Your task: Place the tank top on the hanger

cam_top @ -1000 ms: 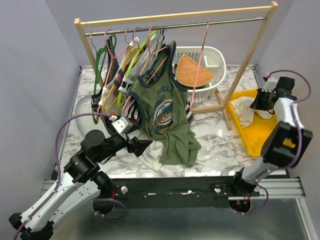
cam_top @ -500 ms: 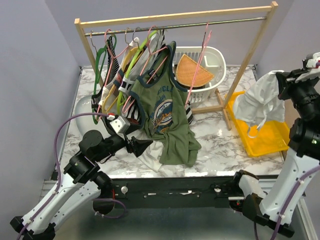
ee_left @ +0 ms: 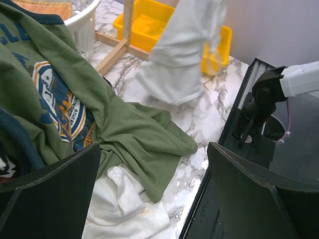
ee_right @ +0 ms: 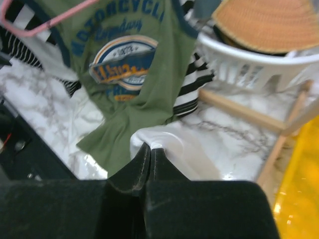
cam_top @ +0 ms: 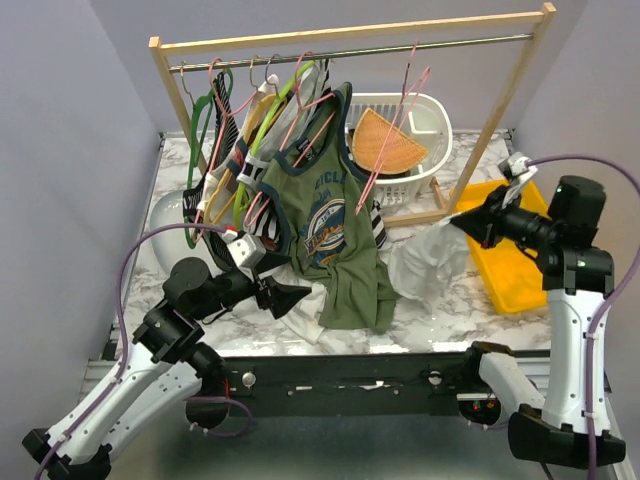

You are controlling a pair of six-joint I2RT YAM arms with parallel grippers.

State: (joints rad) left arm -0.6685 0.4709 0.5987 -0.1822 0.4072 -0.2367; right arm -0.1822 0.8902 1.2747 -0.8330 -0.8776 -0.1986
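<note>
Tank top now hangs above tabletop (was in yellow tray).

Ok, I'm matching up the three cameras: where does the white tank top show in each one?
Top view: the white tank top is right of centre, hanging from the right claw.
Left wrist: upper middle, hanging above the table.
Right wrist: lower centre, pinched at the claw's tips.
Shared landmark: the green printed top, left of it in every view.

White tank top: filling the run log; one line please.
right end effector shut on white tank top | left end effector open | pink hanger on rail
</note>
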